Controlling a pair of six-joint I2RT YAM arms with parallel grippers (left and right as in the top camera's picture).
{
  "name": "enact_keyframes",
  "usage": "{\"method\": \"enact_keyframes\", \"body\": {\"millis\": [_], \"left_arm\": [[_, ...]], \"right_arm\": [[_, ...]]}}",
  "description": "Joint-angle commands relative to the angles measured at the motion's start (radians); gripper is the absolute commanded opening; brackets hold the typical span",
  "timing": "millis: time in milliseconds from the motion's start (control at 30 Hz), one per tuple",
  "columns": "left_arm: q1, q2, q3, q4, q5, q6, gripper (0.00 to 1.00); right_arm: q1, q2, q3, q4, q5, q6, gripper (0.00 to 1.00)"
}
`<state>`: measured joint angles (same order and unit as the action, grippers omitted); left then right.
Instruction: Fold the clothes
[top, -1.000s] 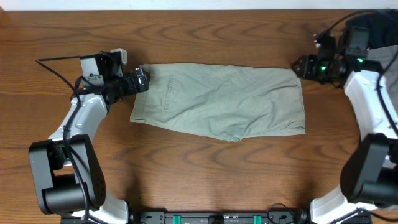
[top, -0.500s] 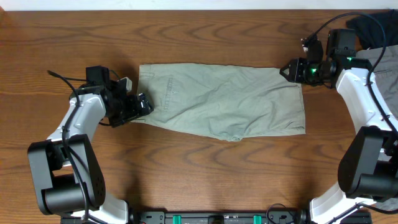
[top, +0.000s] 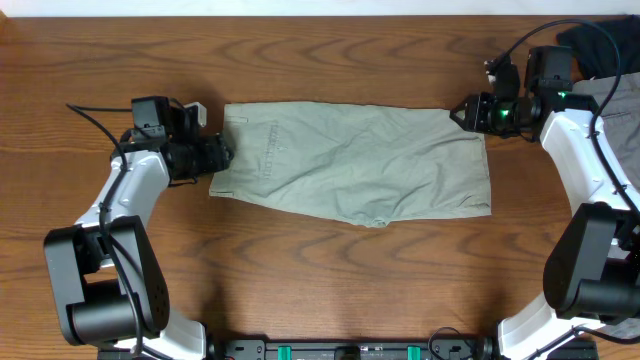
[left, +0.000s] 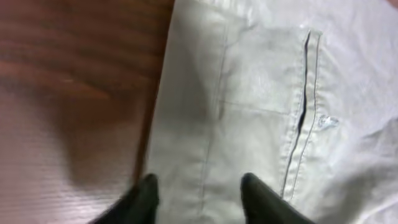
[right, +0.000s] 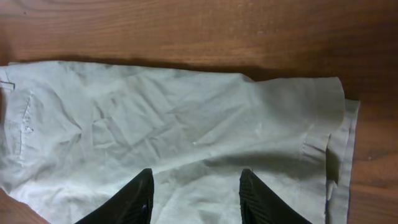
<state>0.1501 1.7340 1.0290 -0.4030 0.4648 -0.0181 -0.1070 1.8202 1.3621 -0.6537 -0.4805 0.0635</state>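
The clothes, light khaki-green shorts (top: 350, 165), lie spread flat in the middle of the wooden table, waistband to the left. My left gripper (top: 222, 155) is at the waistband's left edge. In the left wrist view its fingers (left: 146, 194) stand apart over the waistband cloth (left: 249, 93), one at the fabric's edge; the gripper (left: 199, 193) is open. My right gripper (top: 462, 112) sits at the shorts' upper right corner. Its dark fingers (right: 252, 190) are spread above the wrinkled fabric (right: 155, 118), so the gripper (right: 196, 186) is open with flat cloth under the gap.
A black garment (top: 600, 40) and a grey garment (top: 625, 95) lie at the table's far right corner behind the right arm. Bare wood (top: 330, 270) surrounds the shorts. A cable (top: 95, 120) loops off the left arm.
The left gripper dropped from the shorts' upper left corner along the waistband, then came back up to its middle. The right gripper shifted left onto the upper right corner and has held still since.
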Motion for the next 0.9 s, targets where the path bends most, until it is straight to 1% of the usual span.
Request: {"method": "enact_keyframes", "body": {"millis": [0,67,133,233,433,600,633,733,867], "left_arm": [[-0.023,0.021,0.004,-0.042,-0.005,0.029,0.27],[-0.037,0.033,-0.005,-0.055,-0.005,0.045,0.15],[-0.051,0.047,-0.013,-0.057,-0.005,0.065,0.10],[-0.066,0.076,-0.027,-0.060,-0.012,0.074,0.06],[-0.067,0.132,-0.083,-0.105,-0.075,0.034,0.06],[-0.066,0.135,-0.133,-0.235,-0.092,-0.058,0.06],[-0.066,0.128,-0.133,-0.275,-0.085,-0.074,0.06],[-0.066,0.078,-0.133,-0.354,-0.041,-0.074,0.06],[-0.064,-0.061,-0.119,-0.355,-0.028,-0.093,0.06]], "right_arm": [[0.003,0.003,0.004,-0.010,-0.018,-0.004,0.42],[0.003,0.003,0.004,-0.009,-0.018,-0.004,0.42],[0.003,0.003,0.004,-0.005,-0.018,-0.004,0.42],[0.003,0.003,0.004,-0.006,-0.018,0.006,0.42],[0.003,0.003,0.004,-0.023,-0.018,0.010,0.40],[0.003,0.003,0.004,-0.038,-0.018,0.011,0.40],[0.003,0.003,0.004,-0.039,-0.018,0.011,0.40],[0.003,0.003,0.004,-0.033,-0.018,0.010,0.40],[0.003,0.003,0.004,-0.017,-0.017,0.010,0.40]]}}
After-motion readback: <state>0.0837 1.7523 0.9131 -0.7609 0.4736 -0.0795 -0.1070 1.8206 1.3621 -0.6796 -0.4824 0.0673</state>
